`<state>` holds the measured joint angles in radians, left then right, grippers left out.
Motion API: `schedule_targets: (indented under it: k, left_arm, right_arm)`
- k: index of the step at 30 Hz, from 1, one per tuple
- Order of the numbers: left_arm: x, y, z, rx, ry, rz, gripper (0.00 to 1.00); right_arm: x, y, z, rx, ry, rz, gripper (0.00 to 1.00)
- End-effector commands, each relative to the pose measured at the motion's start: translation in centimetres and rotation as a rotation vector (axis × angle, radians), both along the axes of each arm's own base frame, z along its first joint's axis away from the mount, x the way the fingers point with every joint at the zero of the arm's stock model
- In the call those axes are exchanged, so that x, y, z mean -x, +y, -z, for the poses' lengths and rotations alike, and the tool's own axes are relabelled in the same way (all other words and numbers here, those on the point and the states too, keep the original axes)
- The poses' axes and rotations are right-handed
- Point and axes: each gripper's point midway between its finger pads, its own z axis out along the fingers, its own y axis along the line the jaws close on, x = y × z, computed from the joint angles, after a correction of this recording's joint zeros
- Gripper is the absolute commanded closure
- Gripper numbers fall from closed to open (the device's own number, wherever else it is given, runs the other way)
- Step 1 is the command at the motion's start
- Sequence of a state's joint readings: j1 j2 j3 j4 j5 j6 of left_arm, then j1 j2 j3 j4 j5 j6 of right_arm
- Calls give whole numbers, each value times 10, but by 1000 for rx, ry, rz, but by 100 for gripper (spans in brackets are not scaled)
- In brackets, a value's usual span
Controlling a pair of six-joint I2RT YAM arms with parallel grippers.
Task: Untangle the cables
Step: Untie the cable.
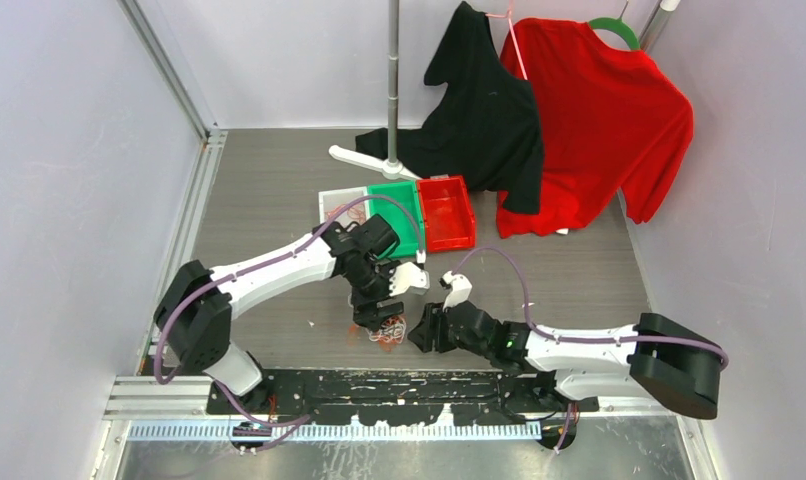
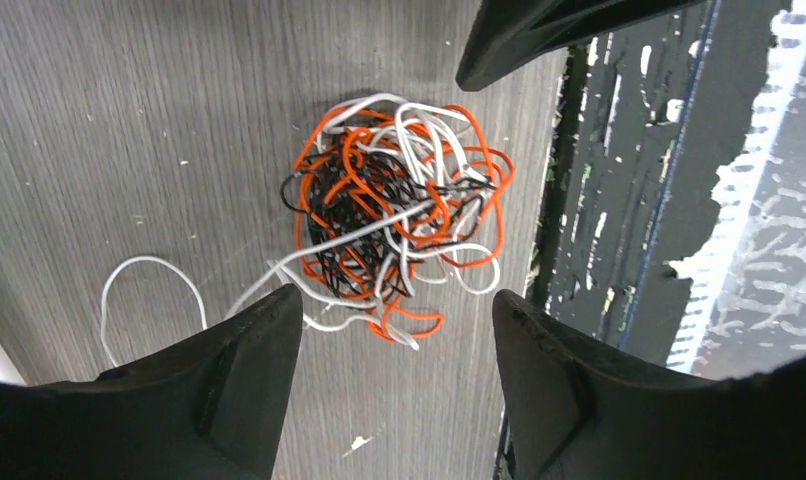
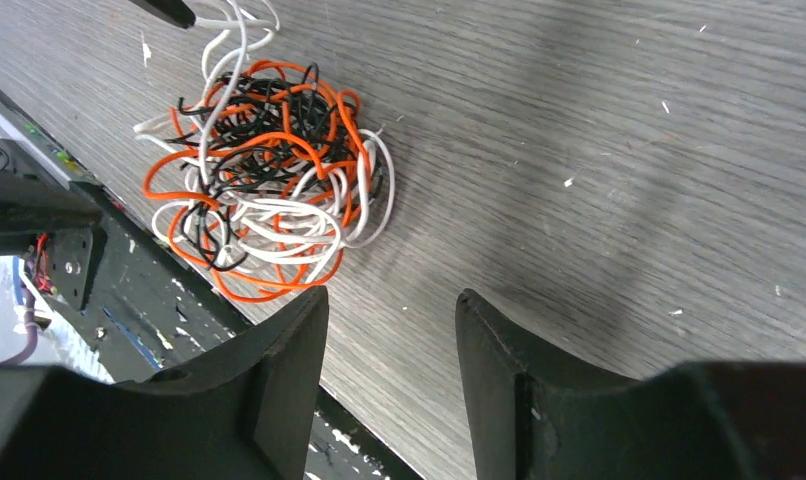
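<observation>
Grey wood-grain desk (image 1: 249, 190), flecked white, sitting between pale walls (image 1: 69, 150), cables (image 2: 394, 215) lying balled at its near edge, left gripper (image 2: 397, 300) and right gripper (image 3: 391, 297) hovering beside them, both open, holding nothing, shirts (image 1: 599, 120) hanging by the far right corner

The cables (image 1: 385, 331) lie in one tangle on the table (image 1: 579, 270) near its front edge. The left gripper (image 1: 376, 314) is just behind them and the right gripper (image 1: 422, 330) just to their right. Three bins (image 1: 394, 205) sit side by side farther back.

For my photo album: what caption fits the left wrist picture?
Open left tool poised above a tangled ball of orange, white and black cables on the grey table.
</observation>
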<state>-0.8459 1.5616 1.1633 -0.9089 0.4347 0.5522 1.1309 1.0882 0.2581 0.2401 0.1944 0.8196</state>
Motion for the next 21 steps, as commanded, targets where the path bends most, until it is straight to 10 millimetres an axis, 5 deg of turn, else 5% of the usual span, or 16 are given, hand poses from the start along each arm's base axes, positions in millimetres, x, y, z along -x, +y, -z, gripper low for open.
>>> schedule_targets:
  k: [1, 8, 14, 21]
  left_arm:
    - [-10, -9, 11, 22, -41, 25, 34]
    - [-22, -10, 23, 8, -96, 11, 59]
    - [-22, -4, 31, -7, -101, -17, 90]
    - [-17, 5, 32, 38, -4, -181, 100]
  right_arm:
    - [-9, 23, -25, -132, -61, -11, 45]
    - [-16, 51, -13, -117, -68, -72, 46]
    - [-24, 70, -11, -164, -55, -64, 50]
    - [-34, 73, -37, -261, -97, -9, 62]
